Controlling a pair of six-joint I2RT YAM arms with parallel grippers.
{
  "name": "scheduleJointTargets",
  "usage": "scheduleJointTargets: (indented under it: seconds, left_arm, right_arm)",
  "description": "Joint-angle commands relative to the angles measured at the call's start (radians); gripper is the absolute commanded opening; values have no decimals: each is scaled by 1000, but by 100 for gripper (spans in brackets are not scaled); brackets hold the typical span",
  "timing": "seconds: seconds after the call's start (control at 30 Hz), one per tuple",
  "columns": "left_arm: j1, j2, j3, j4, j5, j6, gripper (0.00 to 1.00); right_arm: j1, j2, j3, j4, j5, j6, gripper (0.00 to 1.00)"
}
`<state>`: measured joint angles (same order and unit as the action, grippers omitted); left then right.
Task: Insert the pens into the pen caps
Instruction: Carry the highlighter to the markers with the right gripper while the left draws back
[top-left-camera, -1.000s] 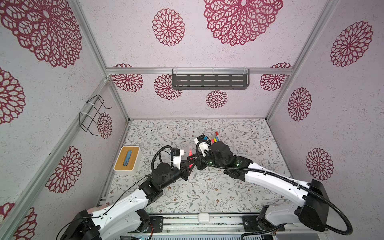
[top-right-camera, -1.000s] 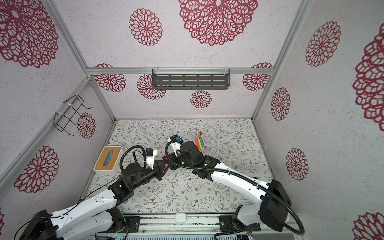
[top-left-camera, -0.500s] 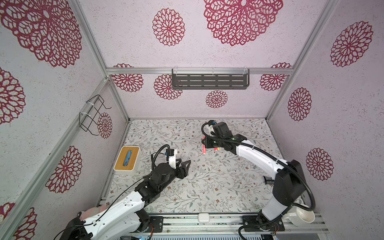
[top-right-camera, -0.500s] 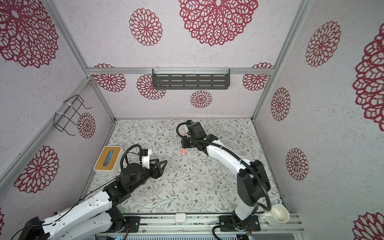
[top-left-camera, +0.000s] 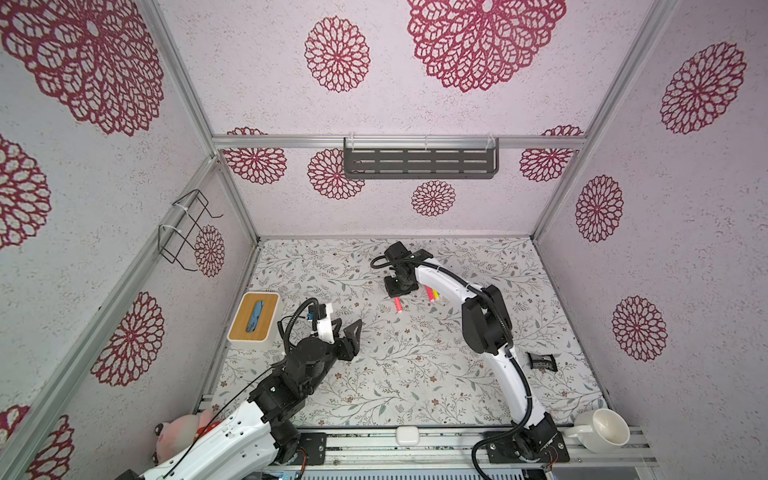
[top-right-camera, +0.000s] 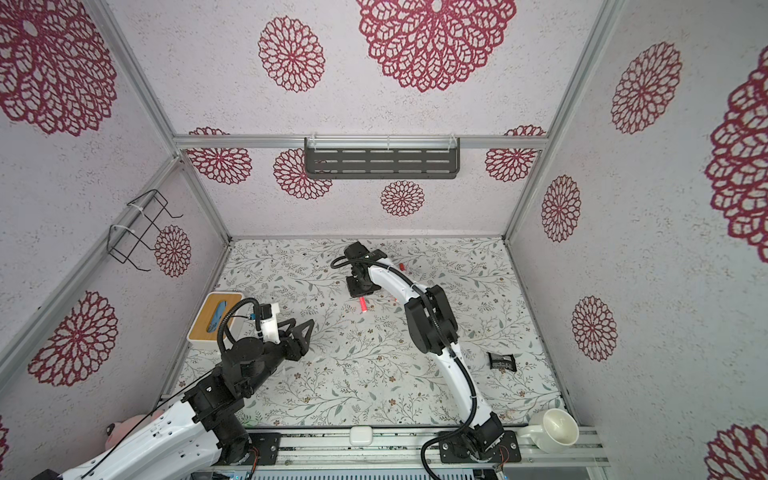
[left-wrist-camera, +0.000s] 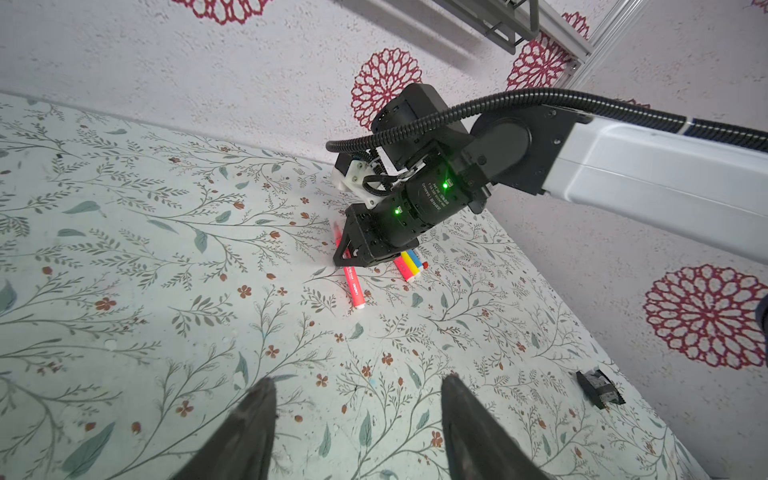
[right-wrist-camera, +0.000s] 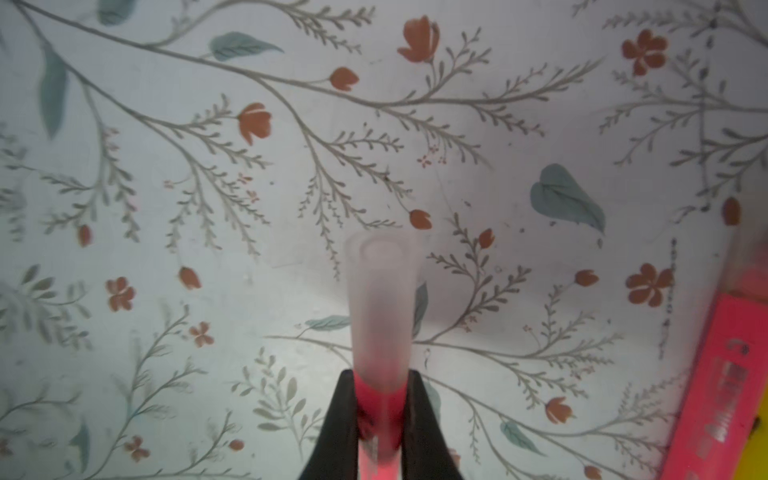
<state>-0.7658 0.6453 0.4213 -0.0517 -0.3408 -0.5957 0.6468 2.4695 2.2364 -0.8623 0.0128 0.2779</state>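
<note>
My right gripper (right-wrist-camera: 380, 376) is shut on a pink-red pen (right-wrist-camera: 380, 403) whose far end wears a translucent pen cap (right-wrist-camera: 382, 299). In both top views this pen (top-left-camera: 398, 305) (top-right-camera: 363, 305) sticks out of the right gripper (top-left-camera: 397, 293) at the back middle, low over the table. Beside it lie pink, yellow and blue pens (top-left-camera: 432, 294) (left-wrist-camera: 409, 264), partly hidden by the arm. A small red cap (top-right-camera: 401, 265) lies behind the arm. My left gripper (top-left-camera: 351, 332) (left-wrist-camera: 359, 384) stands open and empty at the front left, well apart from the pens.
A white box with a wooden lid (top-left-camera: 254, 320) sits by the left wall. A small black object (top-left-camera: 541, 361) lies at the right. A white mug (top-left-camera: 602, 430) rests on the front rail. A dark shelf (top-left-camera: 419, 164) hangs on the back wall.
The two grippers were together at the middle. The left one opened and drew back to the front left. The right one carried the capped pink-red pen to the back, beside the other pens.
</note>
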Motion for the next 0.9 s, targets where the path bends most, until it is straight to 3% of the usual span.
scheduleJointTargets:
  seconds: [0.0,0.37,0.4,0.5,0.53,0.77,0.87]
  left_arm:
    - [-4,-23,-15,-33,-33,1,65]
    - [-3,-33,-14,-34,-37,13,65]
    - [-3,-33,-13,-33,-33,12,65]
    - [-3,-35,-13,-34,-29,11,65]
    - [-3,-36,-12,-35,-29,10,65]
    - [-3,-41,-11,-34,-14,1,65]
    - [-3,-44,-10,-37,-11,-3,65]
  right_arm:
    - [-1,-4,59,-130,107,-35,3]
    - [-46,40,65,-169,286,-74,11]
    - [-51,42,65,-170,303,-74,14]
    - [-55,46,80,-187,348,-73,37]
    - [-53,44,88,-196,368,-69,39]
    - [20,-59,64,-184,515,-60,43]
    - [50,-117,12,-142,496,-58,44]
